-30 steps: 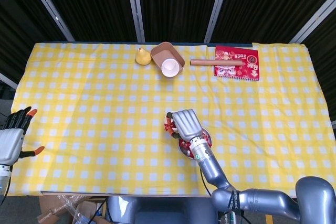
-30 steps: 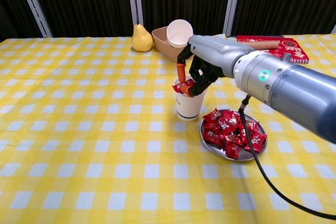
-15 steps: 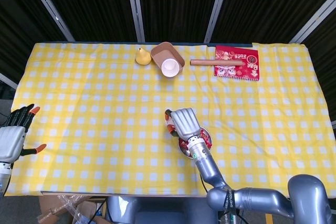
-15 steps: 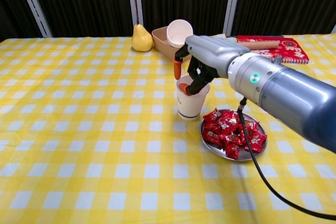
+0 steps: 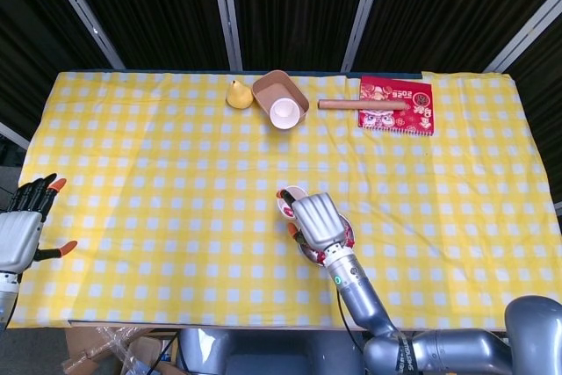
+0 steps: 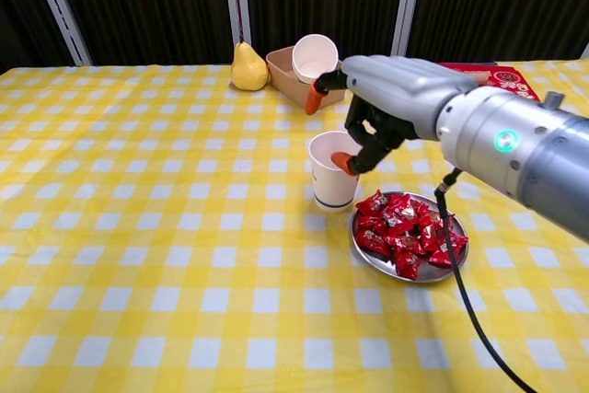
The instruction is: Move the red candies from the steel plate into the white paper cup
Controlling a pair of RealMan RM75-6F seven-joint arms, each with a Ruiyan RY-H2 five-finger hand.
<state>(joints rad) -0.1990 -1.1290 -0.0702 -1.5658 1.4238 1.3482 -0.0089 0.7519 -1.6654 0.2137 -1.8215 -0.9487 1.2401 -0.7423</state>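
The white paper cup [image 6: 332, 172] stands upright just left of the steel plate [image 6: 457, 262], which holds a pile of red candies [image 6: 405, 225]. My right hand [image 6: 391, 106] hovers above the cup's right rim and the plate's far edge. Its fingers are spread and hold nothing, and one orange fingertip [image 6: 343, 164] sits by the cup's mouth. In the head view the right hand [image 5: 316, 221] covers most of the plate, with the cup [image 5: 291, 202] showing at its upper left. My left hand [image 5: 21, 233] is open at the table's left edge, far from everything.
At the back of the yellow checked table are a pear [image 6: 247, 66] and a brown tray [image 6: 283, 69] with a second white cup [image 6: 314, 56] lying in it. A wooden roller [image 5: 362, 104] and a red booklet [image 5: 396, 104] lie at the back right.
The right hand held a red candy at the cup's mouth, let it go into the cup, then rose and shifted right with its fingers spreading. The left hand stayed still.
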